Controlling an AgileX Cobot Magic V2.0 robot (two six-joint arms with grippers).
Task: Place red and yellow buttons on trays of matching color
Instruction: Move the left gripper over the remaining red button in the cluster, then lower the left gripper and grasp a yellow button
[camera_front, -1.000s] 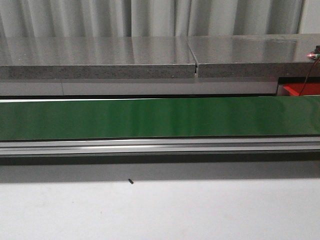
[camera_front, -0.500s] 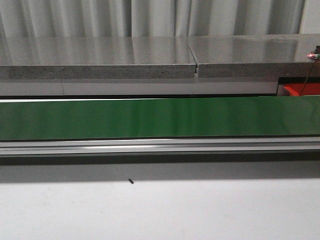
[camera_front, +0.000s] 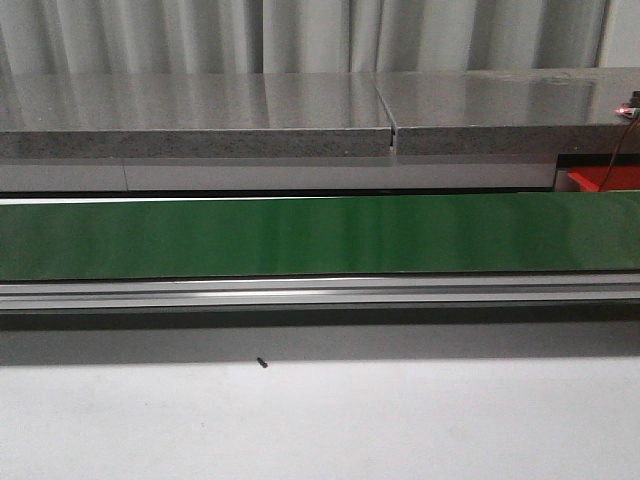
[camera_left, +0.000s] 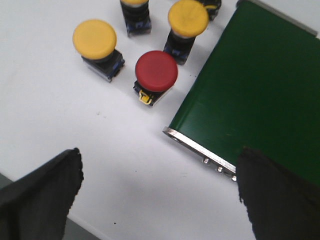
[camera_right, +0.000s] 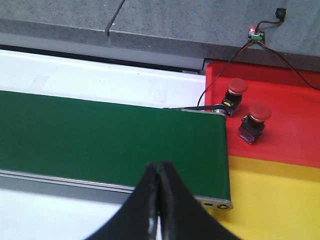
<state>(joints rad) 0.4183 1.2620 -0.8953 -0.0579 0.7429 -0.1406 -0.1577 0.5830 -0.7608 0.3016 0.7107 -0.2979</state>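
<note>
Left claw (camera_left: 159, 192) spread wide over upright red button (camera_left: 156, 71); right claw (camera_right: 160, 200) clenched, empty.

Pale pleated curtain (camera_front: 300, 35) behind grey stone counter (camera_front: 200, 115); white tabletop (camera_front: 320, 420) in front.

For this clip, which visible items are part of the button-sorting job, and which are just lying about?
Job items:
- red button on the white table
- yellow buttons beside it
- two red buttons already on the red tray
- yellow tray
- green conveyor belt

Lying about:
- small dark speck on the table
- lit circuit board with wires
</note>
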